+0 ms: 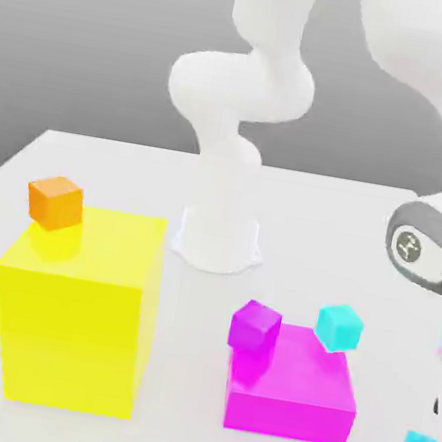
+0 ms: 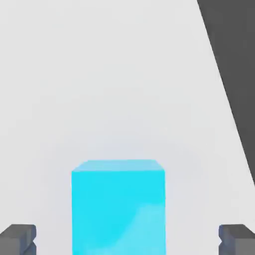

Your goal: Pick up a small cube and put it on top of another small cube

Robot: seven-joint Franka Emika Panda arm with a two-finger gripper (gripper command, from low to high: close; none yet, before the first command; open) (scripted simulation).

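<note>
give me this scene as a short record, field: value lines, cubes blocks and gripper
table: white top
yellow block: large, at the exterior view's left
orange cube: on the yellow block's back corner
magenta block: low, right of the yellow block in the exterior view
magenta cube: on the magenta block
turquoise cube: at the magenta block's far right corner
cyan cube: on the table, between the open fingers
gripper: open, holding nothing
</note>
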